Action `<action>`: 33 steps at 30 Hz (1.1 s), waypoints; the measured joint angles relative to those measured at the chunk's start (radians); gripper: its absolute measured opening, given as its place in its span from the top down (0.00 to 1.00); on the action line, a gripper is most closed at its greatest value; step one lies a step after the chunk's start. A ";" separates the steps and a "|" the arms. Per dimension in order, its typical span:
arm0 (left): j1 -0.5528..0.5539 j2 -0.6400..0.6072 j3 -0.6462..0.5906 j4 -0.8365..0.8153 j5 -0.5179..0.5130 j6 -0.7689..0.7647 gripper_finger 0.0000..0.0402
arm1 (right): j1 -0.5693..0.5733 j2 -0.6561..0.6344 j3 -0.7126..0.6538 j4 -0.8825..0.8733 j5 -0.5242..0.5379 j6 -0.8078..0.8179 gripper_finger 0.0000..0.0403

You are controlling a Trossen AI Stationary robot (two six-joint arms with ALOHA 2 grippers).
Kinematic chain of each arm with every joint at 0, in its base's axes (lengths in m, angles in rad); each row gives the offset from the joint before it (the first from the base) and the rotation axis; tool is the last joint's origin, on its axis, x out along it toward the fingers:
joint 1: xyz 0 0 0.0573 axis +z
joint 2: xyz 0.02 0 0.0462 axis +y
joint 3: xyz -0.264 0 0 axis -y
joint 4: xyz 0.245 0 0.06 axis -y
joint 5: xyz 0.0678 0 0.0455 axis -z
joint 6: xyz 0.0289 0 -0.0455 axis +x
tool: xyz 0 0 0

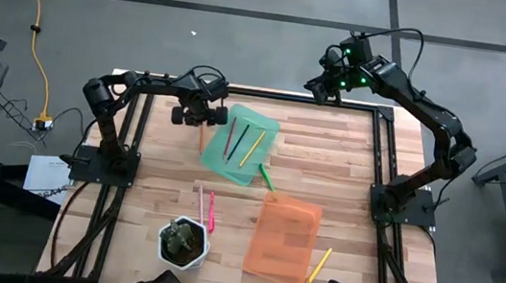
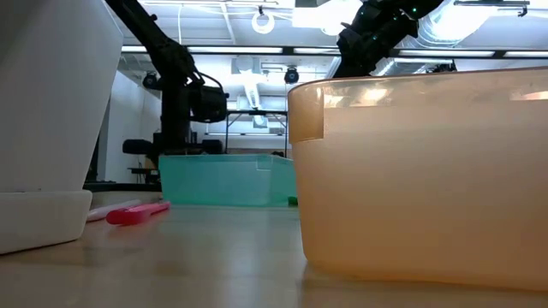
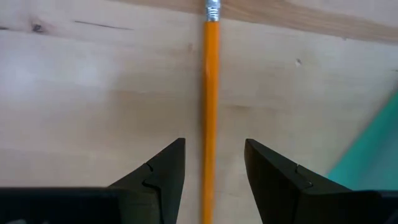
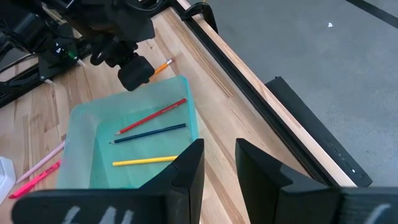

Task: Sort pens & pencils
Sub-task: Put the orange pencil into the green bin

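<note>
An orange pencil (image 3: 210, 93) with a silver ferrule lies flat on the wooden table just left of the green tray (image 1: 215, 156). My left gripper (image 3: 214, 144) points straight down over it, open, one finger on each side of the shaft and clear of it. In the green tray lie a red pencil (image 4: 152, 116), a dark blue pencil (image 4: 149, 133) and a yellow pencil (image 4: 144, 160). A green pencil (image 1: 266, 177) lies between the trays. Two pink pens (image 1: 206, 208) and another yellow pencil (image 1: 319, 266) rest on the table. My right gripper (image 4: 219, 152) hangs open high over the far edge, a little right of its middle, with nothing between its fingers.
The orange tray (image 1: 285, 237) lies near the table's middle right. A white hexagonal plant pot (image 1: 185, 241) stands at the near edge, close to the pink pens. Black frame rails (image 4: 249, 93) run along the table's far and side edges.
</note>
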 joint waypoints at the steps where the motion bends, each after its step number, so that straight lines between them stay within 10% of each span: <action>1: 0.004 0.000 0.000 -0.003 0.000 0.000 0.62 | 0.000 0.000 0.000 0.000 0.000 0.000 0.79; 33: 0.019 0.006 0.000 0.006 0.018 0.019 0.62 | 0.000 0.000 0.000 -0.001 0.000 0.000 0.79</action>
